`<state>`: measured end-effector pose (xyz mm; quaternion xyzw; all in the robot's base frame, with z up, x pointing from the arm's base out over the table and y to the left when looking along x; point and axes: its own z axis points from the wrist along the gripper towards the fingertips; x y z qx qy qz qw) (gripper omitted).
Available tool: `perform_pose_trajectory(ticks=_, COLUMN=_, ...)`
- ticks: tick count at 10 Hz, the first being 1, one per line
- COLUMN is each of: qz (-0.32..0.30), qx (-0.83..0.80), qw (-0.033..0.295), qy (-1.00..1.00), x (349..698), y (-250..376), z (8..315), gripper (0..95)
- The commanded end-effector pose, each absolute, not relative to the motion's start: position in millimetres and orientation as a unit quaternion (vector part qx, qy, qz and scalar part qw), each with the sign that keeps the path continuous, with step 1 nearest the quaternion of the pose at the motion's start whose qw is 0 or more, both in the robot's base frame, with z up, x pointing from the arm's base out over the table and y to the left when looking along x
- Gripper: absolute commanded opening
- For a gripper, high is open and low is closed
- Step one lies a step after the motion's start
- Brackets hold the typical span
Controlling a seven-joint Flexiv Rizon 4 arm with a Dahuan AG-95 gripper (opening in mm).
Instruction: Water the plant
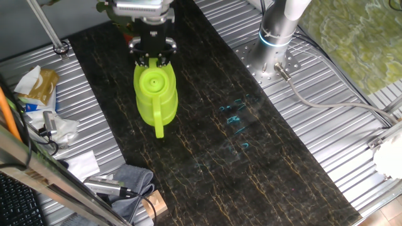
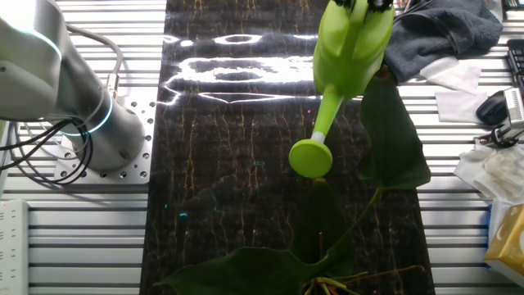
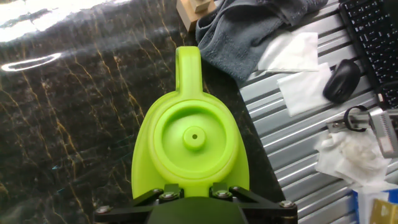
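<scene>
Plant (image 2: 393, 139) leaves fill the near right of the other fixed view. Gripper (image 1: 152, 58) pinches the watering can (image 1: 155, 93), whose spout (image 2: 315, 147) tilts toward them.

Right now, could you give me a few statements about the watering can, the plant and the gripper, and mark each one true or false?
1. The gripper holds the watering can. True.
2. The watering can is red. False: it is lime green.
3. In the other fixed view, the can's spout points down beside the plant and its broad dark leaves. True.
4. A computer mouse lies on the black marbled mat. False: it lies on the ribbed metal table, next to white paper.
5. A grey cloth lies past the can's spout in the hand view. True.
</scene>
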<state>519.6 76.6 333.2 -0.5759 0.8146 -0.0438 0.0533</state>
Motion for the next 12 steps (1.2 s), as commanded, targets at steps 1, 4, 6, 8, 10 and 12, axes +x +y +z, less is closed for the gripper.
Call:
perform_pose_trajectory(ticks=1, qz=-0.048, qx=-0.581, qw=0.047, qy=0.811, x=522.0, y=84.7, z=330.9, gripper=0.0)
perform_pose_trajectory(ticks=4, qz=-0.051, qx=-0.582, qw=0.041, qy=0.810, x=526.4, y=94.6, z=325.1, gripper=0.0)
perform_pose_trajectory(ticks=6, qz=-0.060, qx=-0.582, qw=0.034, qy=0.810, x=530.3, y=107.4, z=316.5, gripper=0.0)
perform_pose_trajectory(ticks=8, qz=-0.063, qx=-0.582, qw=0.032, qy=0.810, x=531.9, y=115.3, z=309.5, gripper=0.0)
perform_pose_trajectory(ticks=10, qz=-0.065, qx=-0.582, qw=0.033, qy=0.810, x=531.8, y=120.6, z=297.0, gripper=0.0)
perform_pose_trajectory(ticks=12, qz=-0.062, qx=-0.583, qw=0.035, qy=0.810, x=530.2, y=123.6, z=286.3, gripper=0.0)
